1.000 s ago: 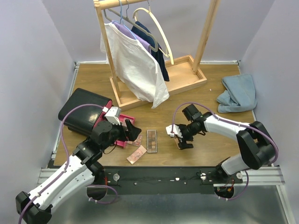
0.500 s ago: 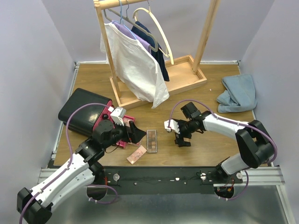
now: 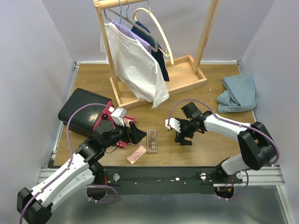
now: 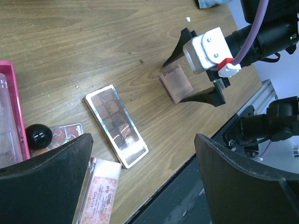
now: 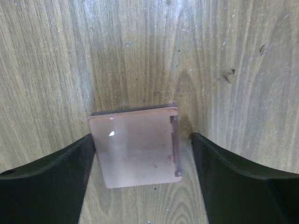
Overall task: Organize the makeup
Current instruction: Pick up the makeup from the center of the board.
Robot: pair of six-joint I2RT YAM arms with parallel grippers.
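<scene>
Two end effectors, both spread wide, above makeup by the worktop's [image 3: 93, 79] near edge.
Midway along that edge the right end effector [image 3: 182, 137] straddles the square peach plastic compact [image 5: 134, 148] lying flat, one finger on either side, likely lined up to pinch its thin edges. The left end effector [image 4: 145, 177] hovers over the flat rectangular brown eyeshadow palette [image 4: 117, 126], toward the near-left corner.

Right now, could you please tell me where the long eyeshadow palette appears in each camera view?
Top external: the eyeshadow palette sits low in the centre of the picture, just left of the right gripper.
Left wrist: left of centre, lying diagonally.
Right wrist: not in it.
Shared landmark: the right gripper, to the palette's right in the left wrist view too; its fingers frame the right wrist view.
</scene>
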